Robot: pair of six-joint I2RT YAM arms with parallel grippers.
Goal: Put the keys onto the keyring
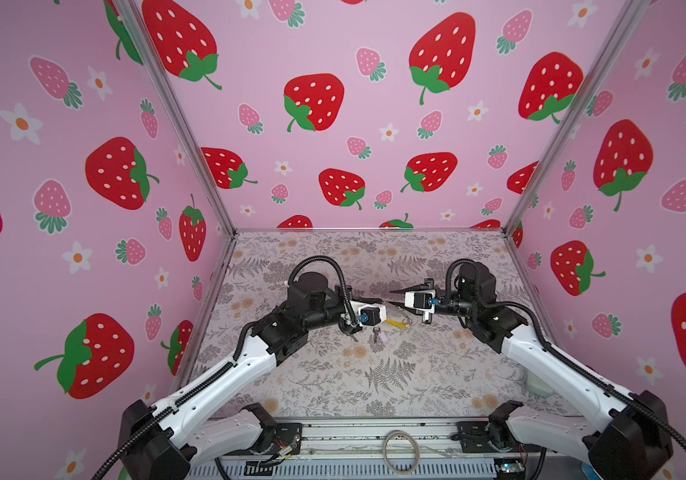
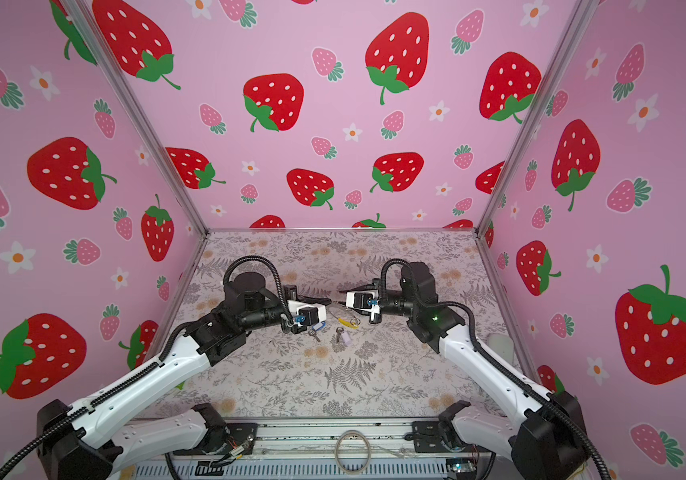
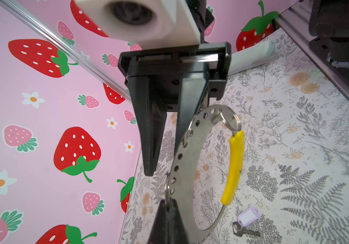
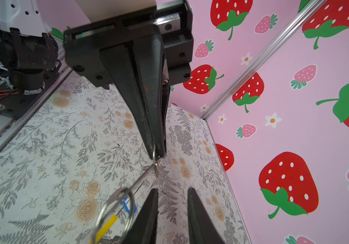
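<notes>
My left gripper [image 3: 168, 203] is shut on the edge of the keyring [image 3: 182, 166], a grey perforated band with a yellow section [image 3: 234, 169], held above the table. In the right wrist view it pinches a small metal loop [image 4: 155, 155]. My right gripper [image 4: 172, 194] is open with nothing between its fingers [image 3: 150, 137], and the keyring [image 4: 114, 202] sits just beside one of them. Both grippers meet mid-table, left [image 2: 329, 300] facing right [image 2: 343, 289]. The lilac-tagged key [image 1: 379, 334] [image 3: 247, 221] and the blue-tagged key [image 2: 315, 330] lie on the floral table.
A plain pale hoop [image 1: 401, 452] lies on the front rail. A white object [image 2: 499, 345] rests at the table's right edge. Strawberry-patterned walls [image 1: 333, 124] close in the table at the back and on both sides.
</notes>
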